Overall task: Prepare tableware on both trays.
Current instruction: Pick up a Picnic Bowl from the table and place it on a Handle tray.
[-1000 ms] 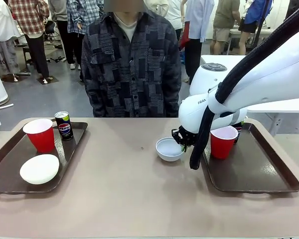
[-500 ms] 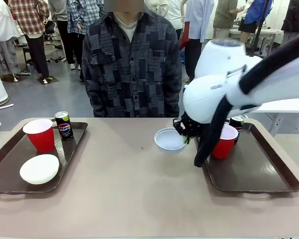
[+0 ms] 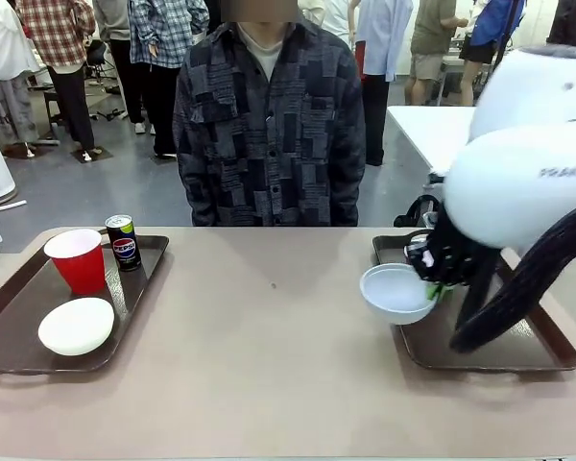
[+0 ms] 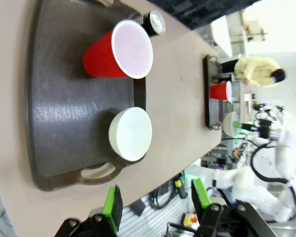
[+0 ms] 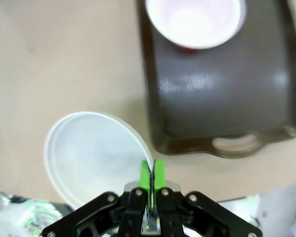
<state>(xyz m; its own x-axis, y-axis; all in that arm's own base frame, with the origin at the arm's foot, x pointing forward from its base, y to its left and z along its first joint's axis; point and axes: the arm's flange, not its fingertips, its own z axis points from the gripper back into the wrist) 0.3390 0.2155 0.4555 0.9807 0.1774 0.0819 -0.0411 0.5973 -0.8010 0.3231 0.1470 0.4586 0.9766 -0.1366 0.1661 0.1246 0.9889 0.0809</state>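
My right gripper (image 3: 435, 285) is shut on the rim of the pale grey-blue bowl (image 3: 396, 292) and holds it in the air over the left edge of the right tray (image 3: 432, 348). From the right wrist, the bowl (image 5: 91, 158) hangs beside that tray (image 5: 222, 98), and a red cup (image 5: 195, 22) stands on the tray. On the left tray (image 3: 10, 331) stand a red cup (image 3: 77, 259), a Pepsi can (image 3: 123, 240) and a white bowl (image 3: 77, 325). My left gripper (image 4: 155, 200) is open high above the left tray (image 4: 59, 108), well off the white bowl (image 4: 130, 133).
A person (image 3: 264, 125) stands at the far side of the table with no hand over it. Bare tabletop (image 3: 259, 327) lies between the two trays. My bulky right arm (image 3: 523, 182) hides much of the right tray from the front.
My right gripper has lifted the pale bowl off the table and carried it right, to the left edge of the right tray. The left tray's things have not moved.
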